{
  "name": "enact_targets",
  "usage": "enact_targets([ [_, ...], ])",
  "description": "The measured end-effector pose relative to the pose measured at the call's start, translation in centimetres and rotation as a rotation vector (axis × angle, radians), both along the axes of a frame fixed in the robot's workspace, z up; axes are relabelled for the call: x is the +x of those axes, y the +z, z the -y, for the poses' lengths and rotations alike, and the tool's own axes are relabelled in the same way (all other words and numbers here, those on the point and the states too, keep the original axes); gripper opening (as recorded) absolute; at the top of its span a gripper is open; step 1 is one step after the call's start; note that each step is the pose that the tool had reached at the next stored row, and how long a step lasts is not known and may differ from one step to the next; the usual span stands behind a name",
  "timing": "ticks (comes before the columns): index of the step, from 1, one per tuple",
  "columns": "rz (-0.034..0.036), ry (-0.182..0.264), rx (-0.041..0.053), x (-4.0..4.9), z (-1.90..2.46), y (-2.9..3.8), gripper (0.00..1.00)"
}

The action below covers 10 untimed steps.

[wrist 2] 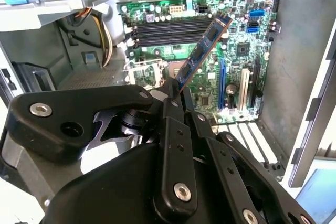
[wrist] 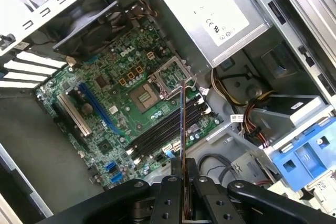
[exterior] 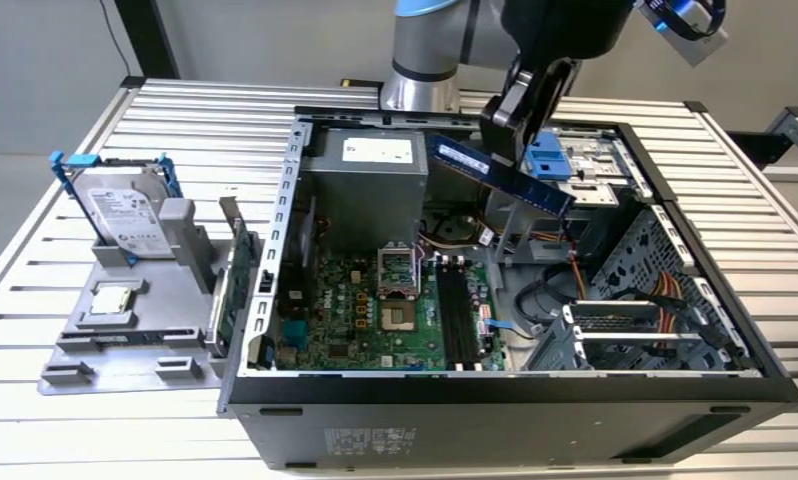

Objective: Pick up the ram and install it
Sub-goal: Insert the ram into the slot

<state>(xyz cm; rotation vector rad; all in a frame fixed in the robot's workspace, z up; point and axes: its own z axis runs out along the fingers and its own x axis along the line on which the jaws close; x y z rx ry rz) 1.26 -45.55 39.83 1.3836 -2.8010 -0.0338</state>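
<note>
- Dark blue ram [exterior: 463, 157] is hanging tilted in mid-air over the open computer case [exterior: 292, 250], not yet seated.
- Black gripper [exterior: 510, 150] is clamping it, keeping it clear of the walls above the motherboard's black slots [exterior: 455, 318].

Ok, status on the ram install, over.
Copy: gripper shut on the ram. It hangs tilted above the open case, not yet seated. Black memory slots on the motherboard look empty.
</note>
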Motion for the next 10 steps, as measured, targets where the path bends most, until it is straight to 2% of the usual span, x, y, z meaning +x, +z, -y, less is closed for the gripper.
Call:
enact_targets([
  [10,0.0,-0.038,0.0,0.63,0.0,0.0,0.0],
])
